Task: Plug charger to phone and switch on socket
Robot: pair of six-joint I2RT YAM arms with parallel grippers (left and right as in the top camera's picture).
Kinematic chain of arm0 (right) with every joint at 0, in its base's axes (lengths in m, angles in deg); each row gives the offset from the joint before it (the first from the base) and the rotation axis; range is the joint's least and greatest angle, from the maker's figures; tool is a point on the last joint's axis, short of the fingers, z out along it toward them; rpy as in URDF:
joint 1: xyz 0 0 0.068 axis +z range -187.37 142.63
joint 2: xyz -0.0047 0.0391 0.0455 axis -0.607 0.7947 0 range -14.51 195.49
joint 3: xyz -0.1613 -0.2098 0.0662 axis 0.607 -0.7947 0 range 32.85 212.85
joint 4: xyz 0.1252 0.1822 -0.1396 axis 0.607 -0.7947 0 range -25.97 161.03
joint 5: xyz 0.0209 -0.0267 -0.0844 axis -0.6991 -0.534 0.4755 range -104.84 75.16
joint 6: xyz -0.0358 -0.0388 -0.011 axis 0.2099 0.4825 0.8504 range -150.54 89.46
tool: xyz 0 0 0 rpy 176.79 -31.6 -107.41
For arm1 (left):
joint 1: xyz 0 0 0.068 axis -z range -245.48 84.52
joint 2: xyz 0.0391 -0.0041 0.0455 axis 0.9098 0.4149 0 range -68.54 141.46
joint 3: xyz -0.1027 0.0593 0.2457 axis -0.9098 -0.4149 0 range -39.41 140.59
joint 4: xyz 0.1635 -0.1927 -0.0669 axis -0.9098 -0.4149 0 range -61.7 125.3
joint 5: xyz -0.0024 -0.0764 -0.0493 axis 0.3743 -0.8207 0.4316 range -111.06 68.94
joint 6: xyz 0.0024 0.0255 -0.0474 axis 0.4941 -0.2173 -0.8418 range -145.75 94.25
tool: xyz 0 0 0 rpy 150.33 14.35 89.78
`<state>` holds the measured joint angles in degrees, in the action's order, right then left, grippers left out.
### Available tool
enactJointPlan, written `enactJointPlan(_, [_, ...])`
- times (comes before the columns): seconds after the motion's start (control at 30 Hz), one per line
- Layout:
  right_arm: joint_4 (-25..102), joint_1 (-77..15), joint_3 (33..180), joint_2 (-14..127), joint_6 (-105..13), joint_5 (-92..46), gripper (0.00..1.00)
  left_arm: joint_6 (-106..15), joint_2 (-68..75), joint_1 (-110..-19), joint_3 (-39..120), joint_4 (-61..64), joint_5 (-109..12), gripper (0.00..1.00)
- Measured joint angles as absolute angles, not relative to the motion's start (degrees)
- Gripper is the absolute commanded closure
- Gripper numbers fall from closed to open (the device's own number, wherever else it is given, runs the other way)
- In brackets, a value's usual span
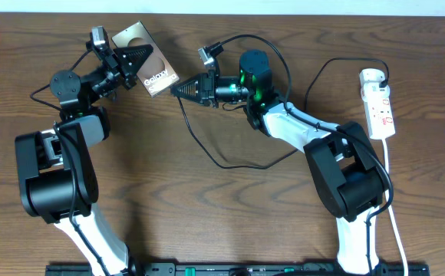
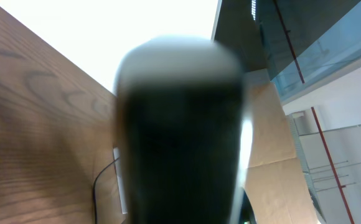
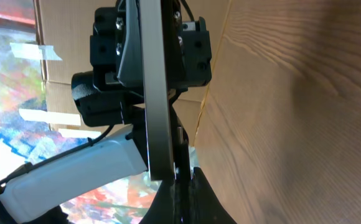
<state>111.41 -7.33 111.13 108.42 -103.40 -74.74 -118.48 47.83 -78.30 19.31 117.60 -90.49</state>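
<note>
Horizontally, right claw [image 1: 174,89] points charger [image 1: 189,123] at (left-held) phone [image 1: 157,77].

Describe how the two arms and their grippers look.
The left arm and right arm have white shells and black joint housings. The left gripper and right gripper are black, tapering wedges, each with a grey camera behind. Thin black cables run along both. A green light glows on the right wrist.

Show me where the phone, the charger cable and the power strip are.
phone [image 1: 159,77], overhead view, on its white lettering.
charger cable [image 1: 238,166], overhead view, bottom of its loop.
power strip [image 1: 380,107], overhead view, middle of its body.
</note>
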Motion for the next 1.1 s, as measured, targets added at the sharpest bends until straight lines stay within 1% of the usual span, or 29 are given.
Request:
enactJointPlan(0.23, [111.4,-7.4,111.1,108.4,-103.4,-75.7,0.99,-117.2,47.8,-78.3,19.3,117.6,-90.4,0.93])
enactJointPlan(0.63, [111.4,-6.6,111.1,108.4,-103.4,-79.6,0.99,-116.9,47.8,-78.3,19.3,116.6,-86.7,0.93])
enactJointPlan(0.8, [111.4,-6.6,111.1,108.4,-103.4,-79.8,0.99,-115.0,47.8,-78.3,19.3,111.8,-86.7,0.93])
enactJointPlan(1.1, [111.4,-6.7,111.1,108.4,-103.4,-79.8,0.99,-115.4,47.8,-78.3,19.2,113.2,-87.0,0.93])
